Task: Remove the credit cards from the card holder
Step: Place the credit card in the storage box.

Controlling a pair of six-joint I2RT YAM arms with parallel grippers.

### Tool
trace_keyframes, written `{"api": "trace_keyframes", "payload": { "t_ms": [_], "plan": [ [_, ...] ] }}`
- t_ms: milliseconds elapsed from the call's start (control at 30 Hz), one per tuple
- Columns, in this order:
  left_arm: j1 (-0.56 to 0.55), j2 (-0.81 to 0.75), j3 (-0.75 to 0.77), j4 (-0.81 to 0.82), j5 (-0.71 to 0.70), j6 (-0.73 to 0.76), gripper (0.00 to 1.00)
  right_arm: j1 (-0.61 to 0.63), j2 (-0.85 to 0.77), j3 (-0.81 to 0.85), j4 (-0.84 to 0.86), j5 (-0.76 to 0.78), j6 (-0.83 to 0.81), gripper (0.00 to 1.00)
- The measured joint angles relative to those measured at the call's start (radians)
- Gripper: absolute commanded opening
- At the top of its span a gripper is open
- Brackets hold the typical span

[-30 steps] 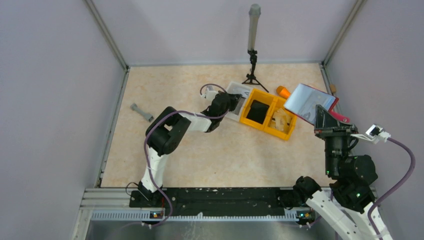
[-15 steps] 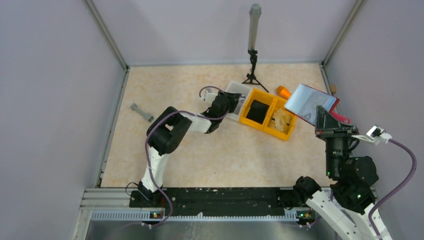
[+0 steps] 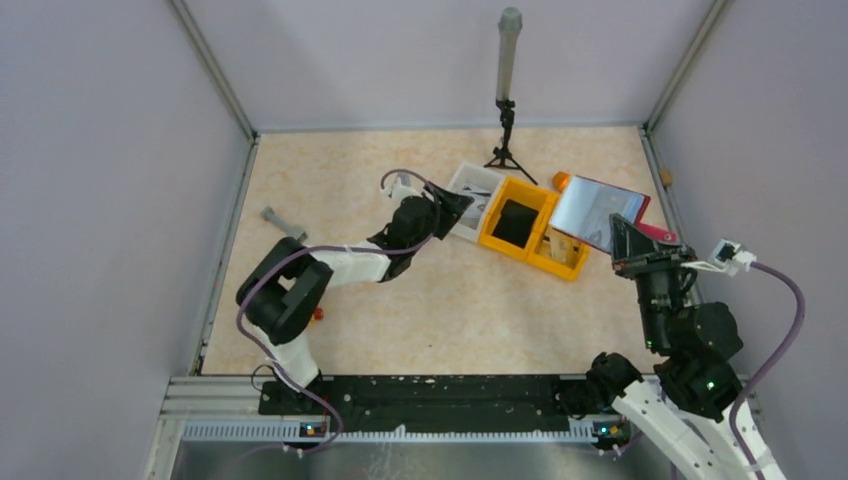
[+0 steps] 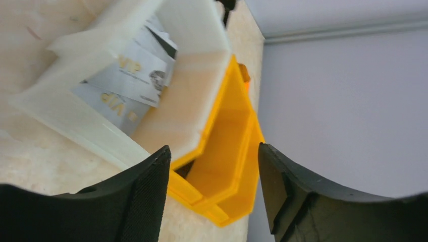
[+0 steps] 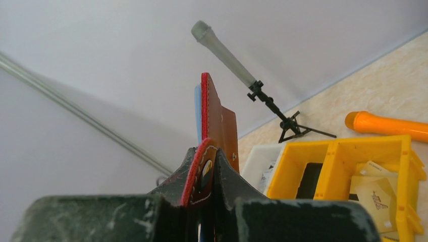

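One card (image 3: 597,212), not yet pulled, shows in the holder (image 5: 218,118) the right pincer (image 3: 632,243) clenches right of the bin (image 4: 229,146); the left pincer (image 3: 452,203), left of it, gapes empty.

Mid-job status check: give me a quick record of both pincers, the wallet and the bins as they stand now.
left pincer: open, empty, at the edge of the white tray
right pincer: shut on the wallet, held up off the table
wallet: red, standing on edge, pale face toward the overhead camera; card or lining, cannot tell
white tray: holds printed cards, sits beside the yellow bin
yellow bin: divided, something black in one section, pale pieces in the other
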Motion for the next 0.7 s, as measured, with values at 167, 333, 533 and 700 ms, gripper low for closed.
{"api": "trace_keyframes", "payload": {
  "t_ms": [167, 333, 533, 700],
  "plan": [
    [0.003, -0.211, -0.047, -0.054, 0.148, 0.194, 0.96, 0.0, 0.011, -0.049, -0.002, -0.124, 0.0, 0.0],
    [0.021, -0.433, -0.195, -0.05, 0.349, 0.352, 0.99, 0.0, 0.035, -0.106, 0.012, -0.298, 0.045, 0.0],
    [0.032, -0.666, -0.411, -0.014, 0.515, 0.393, 0.99, 0.0, 0.082, -0.246, 0.161, -0.539, 0.183, 0.0],
    [0.032, -0.752, -0.514, 0.14, 0.625, 0.346, 0.99, 0.0, 0.13, -0.373, 0.335, -0.708, 0.311, 0.0]
  ]
}}
